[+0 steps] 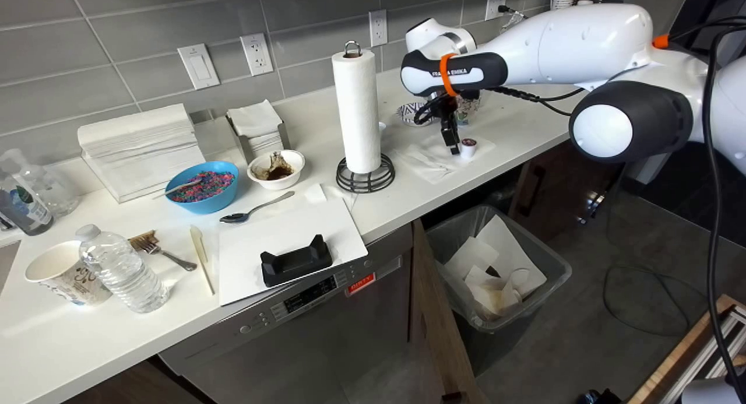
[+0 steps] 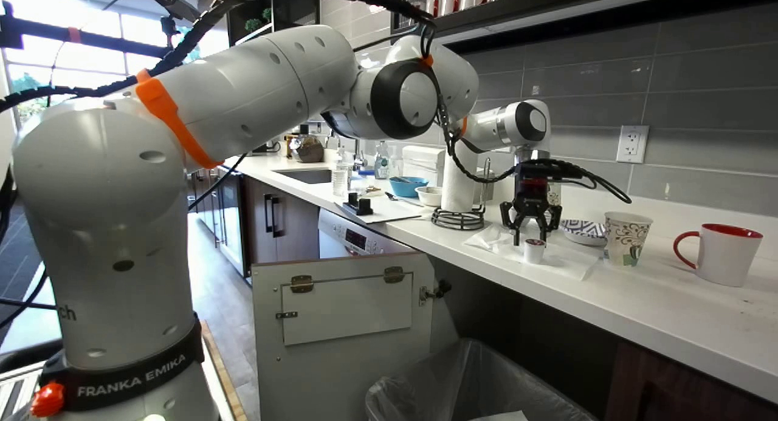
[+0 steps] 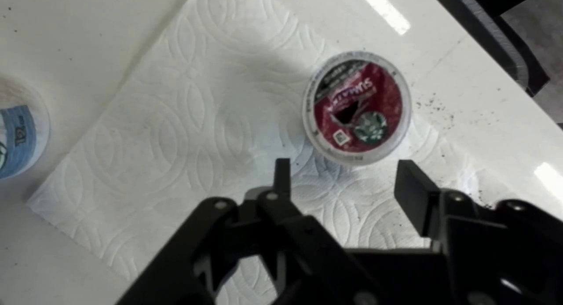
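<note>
My gripper (image 3: 344,173) stands open over the counter with nothing between its fingers (image 3: 411,186). Just ahead of the fingertips in the wrist view sits a small coffee pod (image 3: 374,87), white-rimmed with a dark red lid that has a torn hole. The pod is upright on a white paper towel sheet (image 3: 176,133). In both exterior views the gripper (image 2: 530,236) points down right beside the pod (image 2: 534,252); whether they touch cannot be told. Cut off at the wrist view's left edge is a pale round thing with a blue label (image 3: 20,137).
A paper towel roll (image 1: 356,112) stands on a wire holder beside the arm. Close by are a patterned bowl (image 2: 583,231), a floral paper cup (image 2: 627,239) and a red-rimmed mug (image 2: 729,254). Below the counter edge, a lined bin (image 1: 553,270) stands by an opened cabinet door (image 2: 346,311).
</note>
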`<state>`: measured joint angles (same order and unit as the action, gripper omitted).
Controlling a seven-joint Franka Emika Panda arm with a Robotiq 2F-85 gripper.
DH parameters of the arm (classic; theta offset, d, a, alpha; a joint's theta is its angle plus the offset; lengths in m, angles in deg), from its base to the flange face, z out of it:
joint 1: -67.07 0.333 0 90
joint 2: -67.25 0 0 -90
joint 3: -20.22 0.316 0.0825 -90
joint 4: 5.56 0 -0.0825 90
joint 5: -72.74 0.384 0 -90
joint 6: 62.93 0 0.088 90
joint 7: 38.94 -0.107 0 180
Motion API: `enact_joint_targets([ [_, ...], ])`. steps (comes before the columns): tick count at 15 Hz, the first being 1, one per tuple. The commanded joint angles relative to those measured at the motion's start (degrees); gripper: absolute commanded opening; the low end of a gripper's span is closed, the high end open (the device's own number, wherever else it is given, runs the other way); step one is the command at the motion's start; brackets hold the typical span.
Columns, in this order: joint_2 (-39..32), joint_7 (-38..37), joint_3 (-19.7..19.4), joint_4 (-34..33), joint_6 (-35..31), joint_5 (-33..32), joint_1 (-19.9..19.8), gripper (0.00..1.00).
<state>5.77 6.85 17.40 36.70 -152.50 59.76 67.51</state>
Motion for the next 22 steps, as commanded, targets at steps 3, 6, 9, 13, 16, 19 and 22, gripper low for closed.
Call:
enact_joint_targets([
  [3, -0.3, -1.6, -0.4, -0.3, 2.0, 0.2, -0.3, 1.00],
  [6, 0.0, -1.7, -0.5, 0.1, 1.9, 0.2, -0.5, 0.97],
  [9, 0.2, -2.0, -0.6, 0.9, 1.9, 0.4, -0.7, 0.93],
  [13, 0.7, -2.9, -0.7, 1.7, 2.0, 0.4, -0.9, 0.91],
  [16, 0.8, -3.4, -0.7, 1.9, 3.1, 0.5, -1.2, 0.92],
  [19, 0.7, -3.8, -0.6, 1.9, 4.6, 0.5, -1.3, 0.94],
  [22, 0.5, -3.9, -0.5, 1.6, 5.7, 0.6, -1.5, 0.88],
])
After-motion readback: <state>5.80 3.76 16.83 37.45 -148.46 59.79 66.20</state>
